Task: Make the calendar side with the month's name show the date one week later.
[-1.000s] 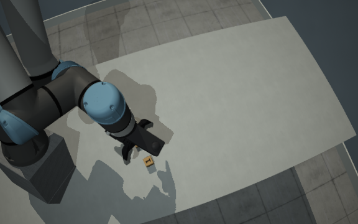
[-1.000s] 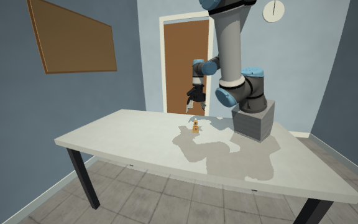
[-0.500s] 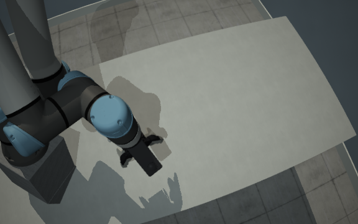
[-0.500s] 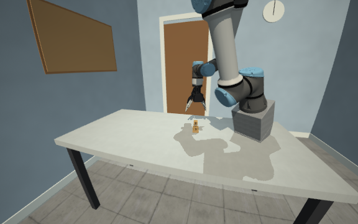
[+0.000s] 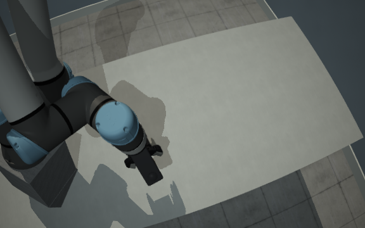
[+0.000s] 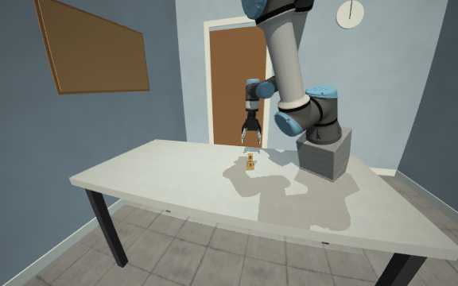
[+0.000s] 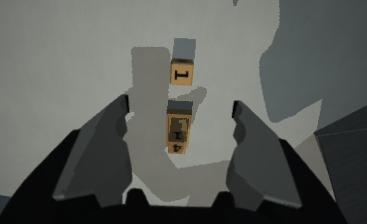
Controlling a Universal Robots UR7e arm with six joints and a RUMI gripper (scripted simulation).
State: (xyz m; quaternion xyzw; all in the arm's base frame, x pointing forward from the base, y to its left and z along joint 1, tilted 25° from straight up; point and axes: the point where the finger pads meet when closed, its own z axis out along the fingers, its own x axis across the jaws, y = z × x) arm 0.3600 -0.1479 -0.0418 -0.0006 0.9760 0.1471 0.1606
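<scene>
A loose wooden cube point(image 6: 250, 156) point(image 7: 182, 75) sits on the table just off one end of the small wooden tray point(image 7: 167, 131). Its top shows a sideways "1" in the wrist view. A second cube point(image 7: 177, 148) is in the tray's far end from it, with a sideways "4" on top and a shaded "1" on the side towards the tray's empty part. The month's name is not readable. My gripper point(image 5: 143, 156) point(image 6: 251, 142) point(image 7: 181, 99) points down, high above the tray and the loose cube, partly open and empty. In the top view it hides them.
The grey base block point(image 5: 56, 177) point(image 6: 318, 163) point(image 7: 354, 155) of the arm stands on the table point(image 5: 233, 95) point(image 6: 153, 167), to the right in the wrist view. Shadows of the arm fall across the table around the tray. The table's edge lies beyond the loose cube.
</scene>
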